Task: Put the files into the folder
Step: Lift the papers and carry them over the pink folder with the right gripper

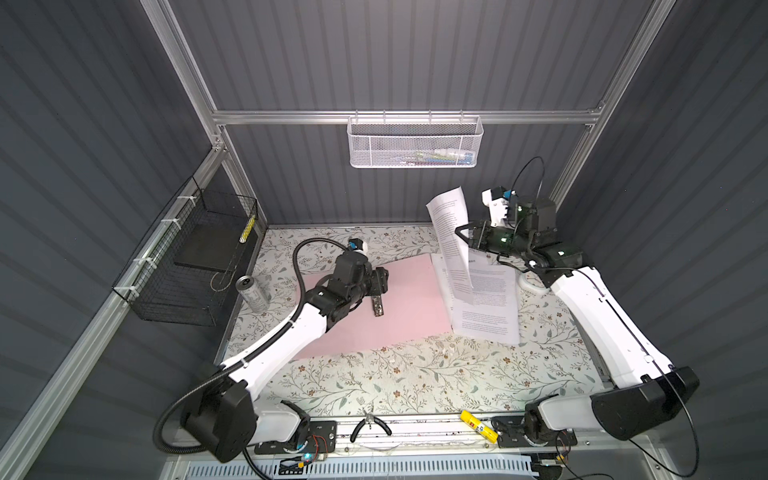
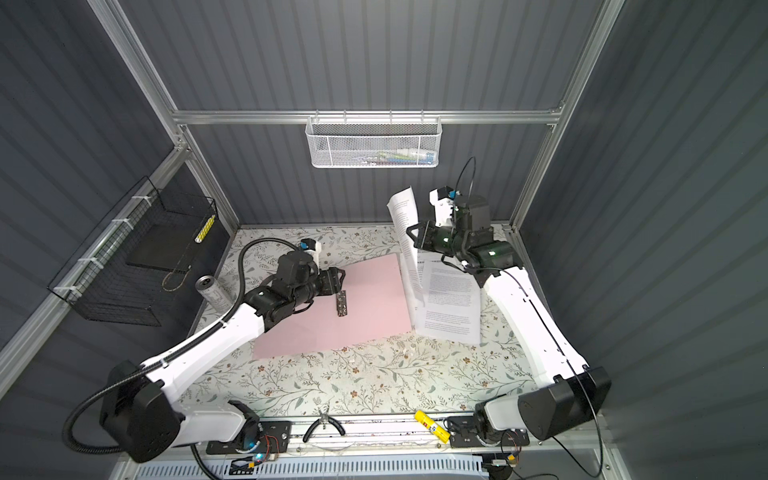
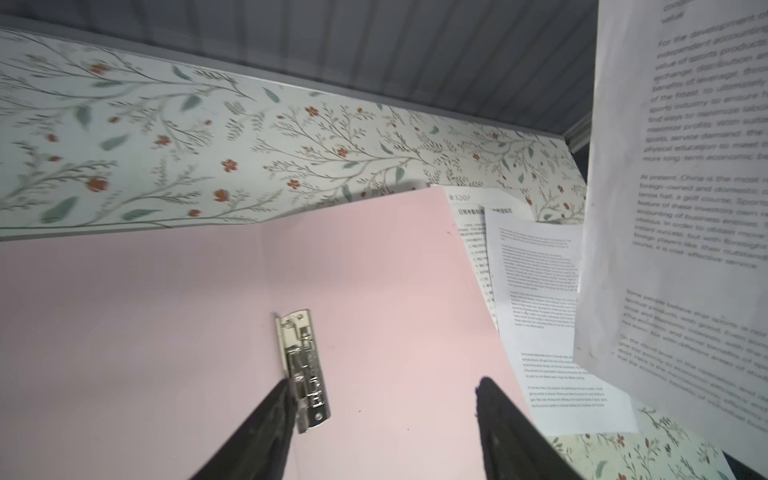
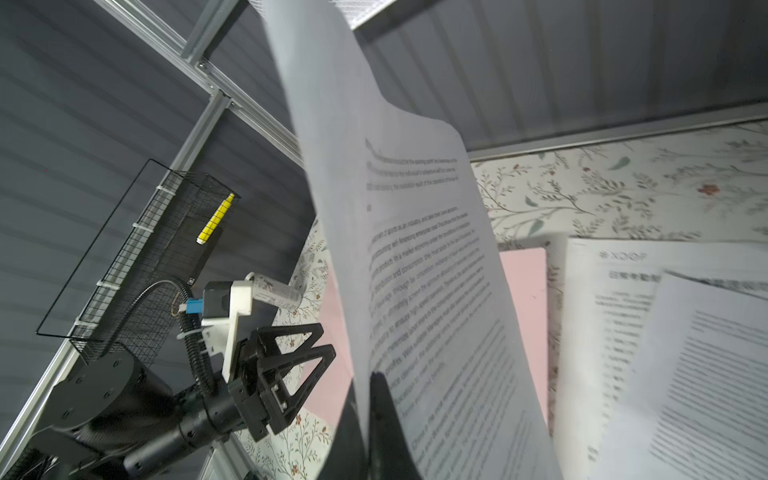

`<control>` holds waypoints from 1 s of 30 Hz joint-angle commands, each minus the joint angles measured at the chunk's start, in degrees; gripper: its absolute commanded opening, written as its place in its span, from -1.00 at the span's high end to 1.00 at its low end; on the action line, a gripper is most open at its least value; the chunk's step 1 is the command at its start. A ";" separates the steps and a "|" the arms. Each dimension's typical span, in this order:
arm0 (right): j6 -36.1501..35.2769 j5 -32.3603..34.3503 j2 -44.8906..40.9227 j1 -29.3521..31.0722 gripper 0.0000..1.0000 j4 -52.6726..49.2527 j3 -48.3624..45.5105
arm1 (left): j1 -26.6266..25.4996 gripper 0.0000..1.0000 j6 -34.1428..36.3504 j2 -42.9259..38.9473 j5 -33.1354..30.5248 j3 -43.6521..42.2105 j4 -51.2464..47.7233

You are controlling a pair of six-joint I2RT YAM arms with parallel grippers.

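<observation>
The pink folder (image 1: 415,299) (image 2: 374,303) (image 3: 374,270) lies open and flat on the table, its metal clip (image 1: 377,307) (image 3: 303,370) facing up. My left gripper (image 1: 384,282) (image 2: 338,278) (image 3: 384,380) hovers well above it, open and holding nothing. My right gripper (image 1: 459,232) (image 2: 409,235) (image 4: 368,378) is shut on one of the files, a printed sheet (image 1: 449,216) (image 2: 403,208) (image 4: 415,249) held upright above the folder's right edge. The other files (image 1: 486,299) (image 2: 451,299) (image 3: 540,299) (image 4: 665,332) lie overlapping on the table just right of the folder.
A black wire basket (image 1: 187,257) on the left wall holds a black slab and a yellow pen. A can (image 1: 252,293) stands beside it. A white mesh basket (image 1: 415,143) hangs on the back wall. Pliers (image 1: 368,426) and a yellow tube (image 1: 478,424) sit on the front rail.
</observation>
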 commanded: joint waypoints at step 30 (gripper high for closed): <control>12.13 -4.96 41.43 11.52 1.00 27.26 6.11 | 4.58 -0.27 -1.52 -1.79 -0.97 -9.66 7.42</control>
